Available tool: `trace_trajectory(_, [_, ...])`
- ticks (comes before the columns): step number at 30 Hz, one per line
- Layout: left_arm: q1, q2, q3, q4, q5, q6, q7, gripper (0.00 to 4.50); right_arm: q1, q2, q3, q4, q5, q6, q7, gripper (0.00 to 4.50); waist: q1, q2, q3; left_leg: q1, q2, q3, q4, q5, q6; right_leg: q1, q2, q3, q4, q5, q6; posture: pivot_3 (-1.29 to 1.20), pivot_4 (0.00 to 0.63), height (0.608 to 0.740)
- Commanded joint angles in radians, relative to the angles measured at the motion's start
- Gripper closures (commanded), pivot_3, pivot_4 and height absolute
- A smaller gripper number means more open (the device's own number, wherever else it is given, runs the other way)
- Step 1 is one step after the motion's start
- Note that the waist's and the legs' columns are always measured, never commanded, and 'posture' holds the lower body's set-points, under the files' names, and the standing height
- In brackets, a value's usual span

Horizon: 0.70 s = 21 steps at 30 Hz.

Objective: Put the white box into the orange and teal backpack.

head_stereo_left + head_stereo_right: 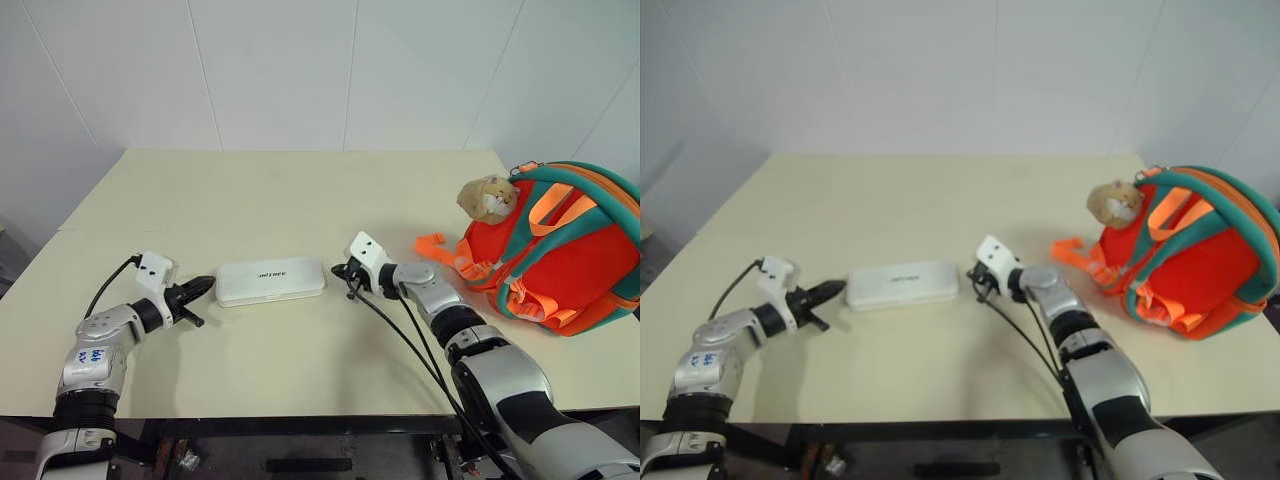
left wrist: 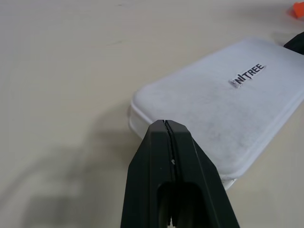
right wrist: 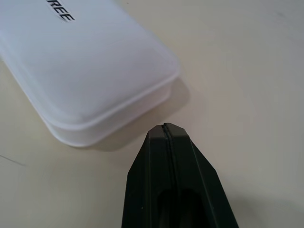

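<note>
Nearest, in the left wrist view: left gripper (image 2: 166,124), black fingers pressed flat together, nothing between them, tip at or just short of the near end of the white box (image 2: 223,102); contact cannot be settled. In the right wrist view, much the same: right gripper (image 3: 165,127), likewise fully closed and empty, just beside the box's other short end with a sliver of bare table (image 3: 247,57) between.

From the head camera: white box (image 1: 271,280) flat on the cream table, lid up, small dark lettering on top, long axis running side to side. Left gripper (image 1: 203,287) level with its left end, right gripper (image 1: 343,269) off its right end. Probably bracketed this way because the case looks too wide and flat for a pinch across; closed fingers serve as blunt pads, one per end, for a two-arm squeeze and lift. Judged: approach phase, squeeze not yet made.

Orange and teal backpack (image 1: 560,250) well apart on the table's right side, lying tilted with straps and orange webbing (image 1: 435,245) trailing toward the box, tan plush toy (image 1: 488,198) at its upper left. Whether its opening is unzipped cannot be told. Smooth, rounded ends could slip out sideways under uneven pressure.
</note>
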Motion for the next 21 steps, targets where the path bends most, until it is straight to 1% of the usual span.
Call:
trace_trajectory(1, [-0.004,-0.013,-0.01,-0.029,0.001,0.002,-0.001,4.48,0.009,0.017,-0.009,-0.048,0.012,0.007,0.02,4.5,0.002,0.0,0.0,0.0,0.0,0.0,0.0,0.0,0.0,0.0,0.0,0.0,0.0,0.0,0.0,0.0,0.15,0.74])
trace_trajectory(11, [-0.009,-0.036,-0.037,-0.045,0.004,0.003,-0.012,4.48,0.067,0.022,0.005,-0.14,0.012,0.061,0.072,4.5,0.002,0.0,0.0,0.001,0.0,0.0,0.002,0.0,0.001,0.0,0.0,0.0,0.003,0.0,0.0,0.0,0.15,0.74])
trace_trajectory(16, [-0.008,-0.049,-0.058,-0.065,-0.004,0.015,-0.043,4.48,0.138,-0.009,0.011,-0.287,0.021,0.138,0.112,4.5,0.001,0.0,0.0,0.001,0.0,0.0,0.003,0.0,0.001,0.0,0.0,0.001,0.004,0.0,0.0,0.0,0.15,0.74])
trace_trajectory(21, [-0.018,-0.062,-0.077,-0.053,0.004,0.013,-0.064,4.48,0.226,-0.036,0.014,-0.481,0.037,0.25,0.135,4.5,0.004,0.0,0.0,0.001,0.0,0.0,0.004,0.0,0.001,0.0,0.0,0.001,0.004,0.0,0.0,0.0,0.15,0.74])
